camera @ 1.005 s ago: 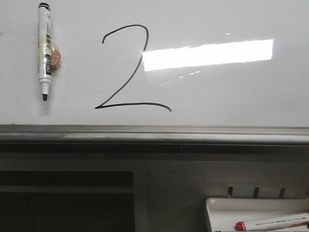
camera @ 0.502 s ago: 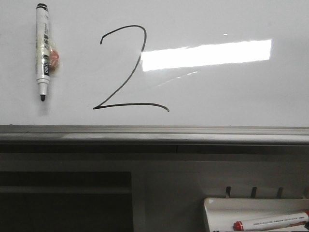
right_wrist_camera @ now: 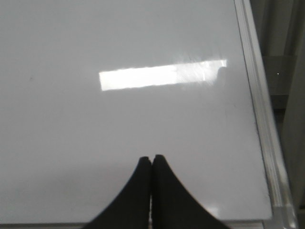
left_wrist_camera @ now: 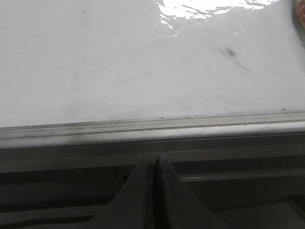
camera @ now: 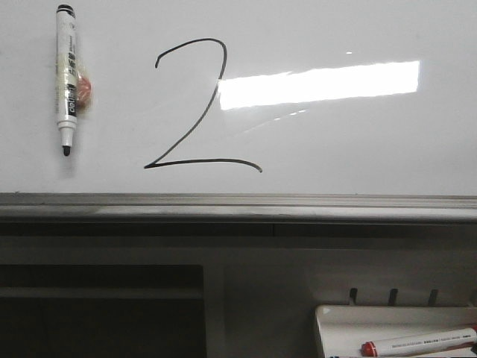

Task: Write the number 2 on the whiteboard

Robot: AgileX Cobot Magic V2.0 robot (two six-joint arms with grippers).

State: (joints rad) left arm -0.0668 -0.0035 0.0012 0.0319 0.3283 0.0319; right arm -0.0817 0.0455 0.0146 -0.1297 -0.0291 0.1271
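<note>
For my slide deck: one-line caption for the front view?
Finished number 2 on the whiteboard, black marker stuck beside it, red-capped marker in the tray below.

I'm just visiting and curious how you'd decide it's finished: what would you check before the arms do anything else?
1. The number 2 is drawn whole on the whiteboard: ok.
2. Black marker is off the digit, on the board to its left: ok.
3. Left gripper shut, holding nothing: ok.
4. Right gripper shut, holding nothing: ok.
5. Black marker capped: not ok, tip bare.
6. Red-capped marker lies in the white tray: ok.
</note>
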